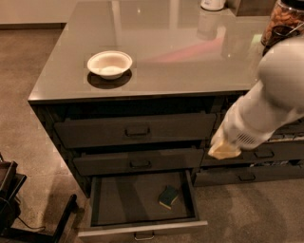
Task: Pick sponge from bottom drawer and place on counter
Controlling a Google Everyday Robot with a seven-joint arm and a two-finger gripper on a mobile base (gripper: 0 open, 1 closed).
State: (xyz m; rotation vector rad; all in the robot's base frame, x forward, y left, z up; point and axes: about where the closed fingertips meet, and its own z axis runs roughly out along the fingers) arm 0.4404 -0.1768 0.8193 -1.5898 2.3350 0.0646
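The sponge [168,196], dark green over a yellow layer, lies inside the open bottom drawer [118,201], towards its right side. The drawer is pulled out; the two drawers above it are closed. My white arm comes in from the right, and its gripper end [223,151] hangs in front of the right drawer column. It is above and to the right of the sponge, well apart from it. The glossy grey counter [190,52] spans the top.
A white bowl [109,64] stands on the counter's left part. A jar [285,21] and a white object [212,4] stand at the counter's far right and back. A black base part [9,199] sits on the floor at the lower left.
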